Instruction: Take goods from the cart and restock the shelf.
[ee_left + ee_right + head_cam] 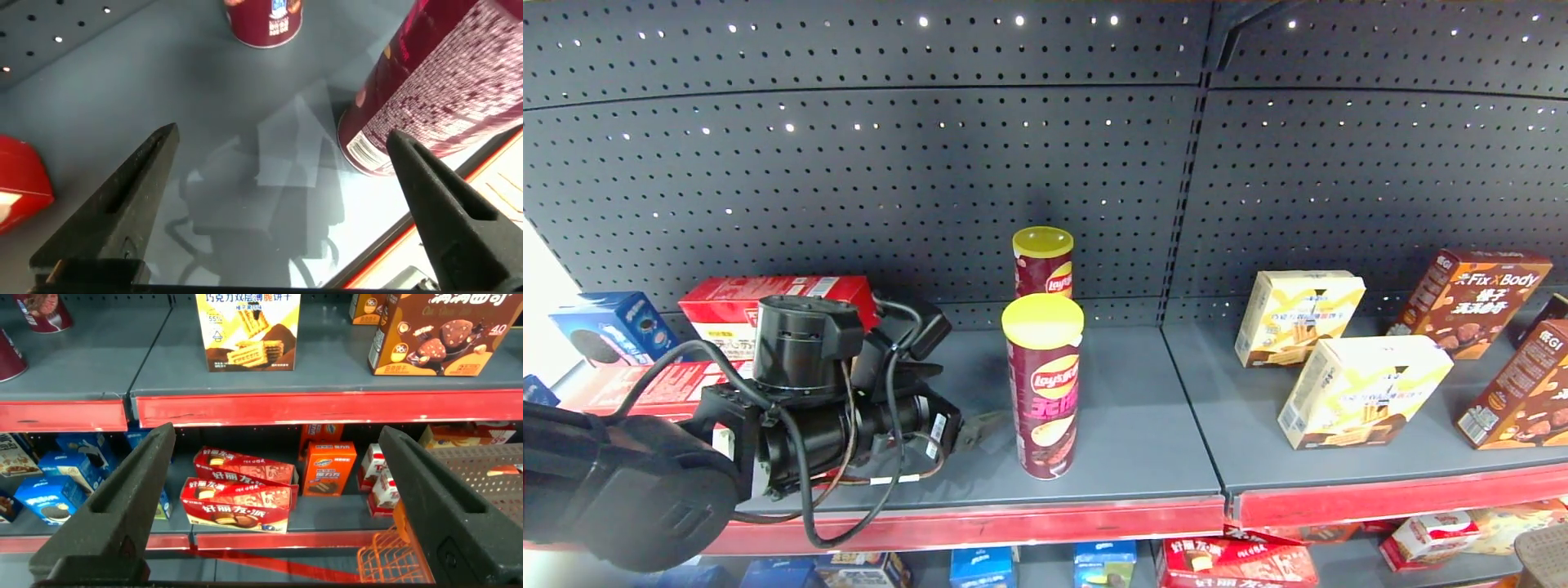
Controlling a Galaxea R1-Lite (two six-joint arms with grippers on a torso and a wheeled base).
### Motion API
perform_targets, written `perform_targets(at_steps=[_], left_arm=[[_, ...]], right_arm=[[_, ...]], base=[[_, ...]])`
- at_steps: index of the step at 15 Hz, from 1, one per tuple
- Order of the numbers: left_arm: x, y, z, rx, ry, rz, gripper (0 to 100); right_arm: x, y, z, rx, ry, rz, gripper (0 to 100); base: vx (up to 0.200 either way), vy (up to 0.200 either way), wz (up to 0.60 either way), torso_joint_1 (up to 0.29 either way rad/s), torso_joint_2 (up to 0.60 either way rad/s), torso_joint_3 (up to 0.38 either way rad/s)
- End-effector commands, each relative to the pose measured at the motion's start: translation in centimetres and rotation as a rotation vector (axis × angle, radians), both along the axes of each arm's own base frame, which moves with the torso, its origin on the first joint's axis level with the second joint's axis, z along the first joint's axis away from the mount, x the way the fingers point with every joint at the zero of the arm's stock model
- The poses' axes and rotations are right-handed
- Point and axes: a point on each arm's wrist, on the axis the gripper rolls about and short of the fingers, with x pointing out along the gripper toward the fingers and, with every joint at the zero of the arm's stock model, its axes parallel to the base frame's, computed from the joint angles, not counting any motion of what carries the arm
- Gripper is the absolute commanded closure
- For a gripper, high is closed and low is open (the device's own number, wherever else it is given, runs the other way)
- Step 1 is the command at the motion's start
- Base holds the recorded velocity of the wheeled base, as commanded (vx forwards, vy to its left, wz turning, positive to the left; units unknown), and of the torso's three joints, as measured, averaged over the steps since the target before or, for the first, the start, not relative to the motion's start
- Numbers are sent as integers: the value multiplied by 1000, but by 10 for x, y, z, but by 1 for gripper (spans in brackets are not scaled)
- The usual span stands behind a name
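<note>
Two maroon chip cans with yellow lids stand upright on the grey shelf (pixel 1143 441), the front can (pixel 1043 384) ahead of the rear can (pixel 1043 261). My left gripper (pixel 982 426) hovers low over the shelf just left of the front can. Its view has the gripper (pixel 282 135) open over bare shelf, with the front can (pixel 441 90) just outside one finger and the rear can (pixel 265 20) farther back. My right gripper (pixel 278 433) is open and holds nothing, out in front of the red shelf edge (pixel 327 407).
Red boxes (pixel 768 302) and a blue box (pixel 613 327) sit behind my left arm. Yellow boxes (pixel 1364 388) and brown boxes (pixel 1470 298) fill the right bay. Red boxes (pixel 241 490) lie on the lower shelf. An orange wire basket (pixel 400 555) shows low beside the right gripper.
</note>
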Motion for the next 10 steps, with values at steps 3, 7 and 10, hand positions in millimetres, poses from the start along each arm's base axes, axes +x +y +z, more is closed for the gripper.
perform_targets(at_steps=[3,7,10], left_arm=[[-22,10,32,-45,-99,5,0],[-57,35,47,-71,-161,40,0],[-81,50,61,-97,-232,66,0]], right_arm=[[0,0,0,0,0,1,0],[0,0,0,0,0,1,0],[0,0,0,0,0,1,0]], base=[[0,0,0,0,0,0],[0,0,0,0,0,0],[0,0,0,0,0,0]])
